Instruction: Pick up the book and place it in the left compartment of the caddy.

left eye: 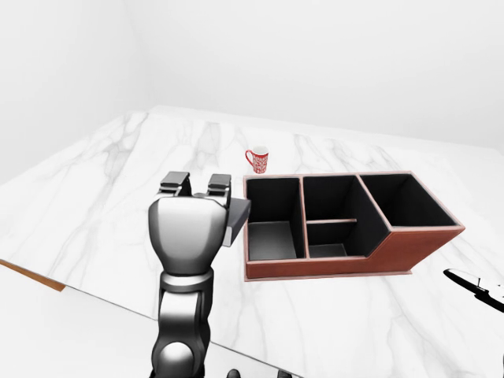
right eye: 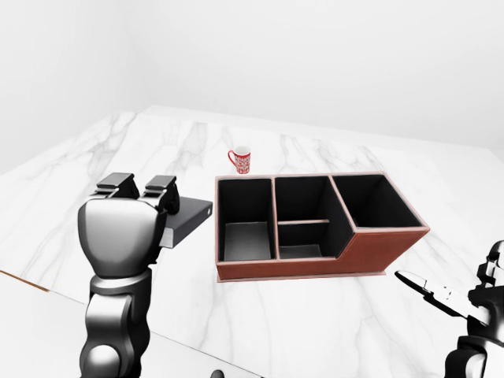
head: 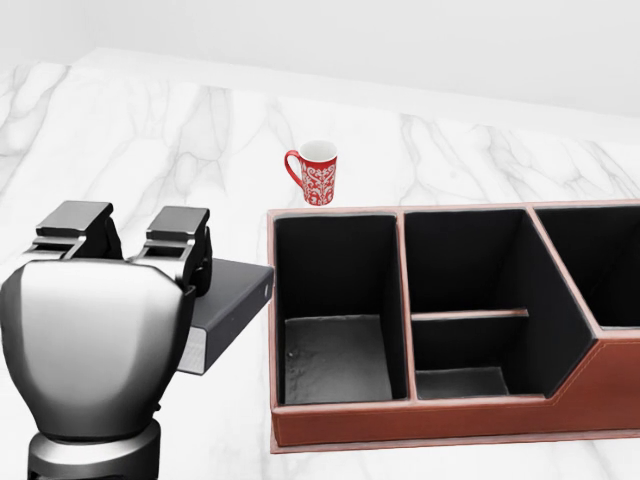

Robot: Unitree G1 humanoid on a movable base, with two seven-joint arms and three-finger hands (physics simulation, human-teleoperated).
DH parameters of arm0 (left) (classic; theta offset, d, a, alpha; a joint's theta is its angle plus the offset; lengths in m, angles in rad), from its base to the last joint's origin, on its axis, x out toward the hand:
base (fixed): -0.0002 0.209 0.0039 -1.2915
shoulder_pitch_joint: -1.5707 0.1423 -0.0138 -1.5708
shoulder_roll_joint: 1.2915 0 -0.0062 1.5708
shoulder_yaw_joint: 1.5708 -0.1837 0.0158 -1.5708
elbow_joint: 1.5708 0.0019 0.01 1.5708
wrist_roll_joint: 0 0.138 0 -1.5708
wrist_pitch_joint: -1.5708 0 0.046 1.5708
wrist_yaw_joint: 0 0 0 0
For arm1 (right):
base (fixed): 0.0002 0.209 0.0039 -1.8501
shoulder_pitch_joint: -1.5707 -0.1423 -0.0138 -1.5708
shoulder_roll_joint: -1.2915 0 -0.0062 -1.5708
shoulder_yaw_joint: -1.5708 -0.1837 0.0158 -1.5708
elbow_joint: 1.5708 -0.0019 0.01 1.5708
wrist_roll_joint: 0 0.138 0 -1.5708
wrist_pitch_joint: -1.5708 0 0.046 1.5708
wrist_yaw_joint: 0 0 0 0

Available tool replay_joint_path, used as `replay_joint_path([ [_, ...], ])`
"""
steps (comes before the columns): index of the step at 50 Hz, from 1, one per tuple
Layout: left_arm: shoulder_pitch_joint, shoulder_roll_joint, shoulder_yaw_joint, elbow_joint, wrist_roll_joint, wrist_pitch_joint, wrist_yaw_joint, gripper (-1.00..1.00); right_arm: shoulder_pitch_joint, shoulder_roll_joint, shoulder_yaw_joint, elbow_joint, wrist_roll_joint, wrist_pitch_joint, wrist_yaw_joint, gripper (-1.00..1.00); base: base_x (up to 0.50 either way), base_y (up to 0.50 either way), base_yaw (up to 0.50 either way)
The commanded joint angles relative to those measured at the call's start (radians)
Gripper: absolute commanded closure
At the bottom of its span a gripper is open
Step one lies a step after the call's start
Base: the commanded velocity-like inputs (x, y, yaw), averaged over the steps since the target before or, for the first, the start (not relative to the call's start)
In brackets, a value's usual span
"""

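Observation:
A dark, flat book [head: 236,297] is held level above the marble top, with my left hand [head: 150,250] shut on it, two fingers [head: 182,236] curled over its top. The book's right corner sits just left of the caddy's left wall, close to it. The caddy [head: 420,420] is brown outside and black inside. Its left compartment [head: 335,345] holds nothing. My right hand [right eye: 431,290] shows low at the right of the right-eye view, fingers stretched out, well away from the caddy.
A red patterned mug [head: 316,172] stands on the marble top [head: 150,130] just above the caddy's top left corner. The caddy's middle compartment [head: 468,285] has a cross divider, and a larger one [head: 605,260] lies to the right. The counter's near edge [left eye: 31,276] runs at lower left.

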Motion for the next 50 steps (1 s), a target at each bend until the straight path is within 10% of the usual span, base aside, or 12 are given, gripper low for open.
replay_joint_path([
  [1,-0.011,-0.021,-0.068,0.027,0.043,0.0,0.065,1.0,0.0,0.003,-0.003,-0.011,-0.001,0.009,0.004,-1.0,0.0,0.0,0.0],
  [36,-0.01,-0.078,-0.266,0.081,0.176,0.0,0.046,1.0,-0.002,-0.001,-0.008,-0.01,0.014,0.014,-0.008,-1.0,0.0,0.0,0.0],
  [50,-0.044,-0.028,-0.351,0.105,0.184,0.0,0.013,1.0,-0.007,-0.005,-0.023,-0.032,0.031,0.014,-0.025,-1.0,0.0,0.0,0.0],
])
